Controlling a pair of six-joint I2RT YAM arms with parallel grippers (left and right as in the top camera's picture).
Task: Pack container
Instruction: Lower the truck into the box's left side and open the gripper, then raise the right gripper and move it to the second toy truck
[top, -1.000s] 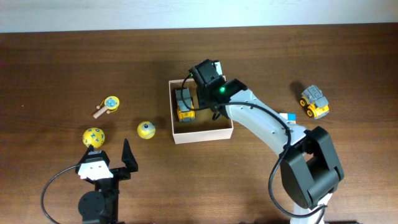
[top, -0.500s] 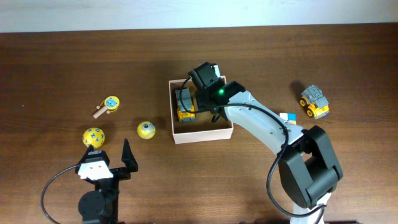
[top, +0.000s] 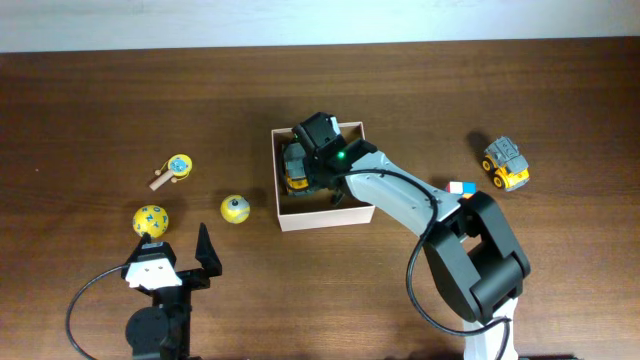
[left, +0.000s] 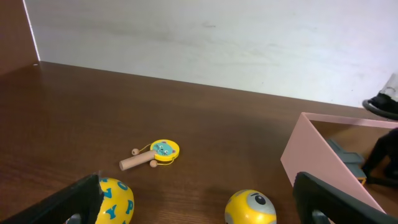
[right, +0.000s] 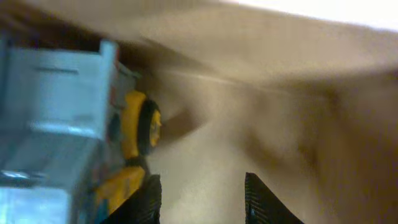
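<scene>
The container (top: 357, 211) is a square shallow box with whitish walls and a tan floor, at the table's centre. A grey and yellow toy truck (top: 292, 158) lies along its left wall. My right gripper (top: 322, 180) reaches down inside the box, just right of the truck. In the right wrist view this gripper (right: 202, 202) stands open over bare box floor (right: 249, 112), and the truck (right: 68, 118) sits to the left of its fingers. My left gripper (left: 202, 208) stands wide open near the front left, holding nothing.
A second toy truck (top: 505, 162) and a small coloured block (top: 462, 187) lie right of the box. On the left are a yellow lettered ball (top: 151, 220), a small yellow ball (top: 234, 208) and a yellow paddle toy (top: 175, 168).
My right gripper has shifted left and lower inside the box, closer to the truck, and its jaws have narrowed. The left arm has not moved.
</scene>
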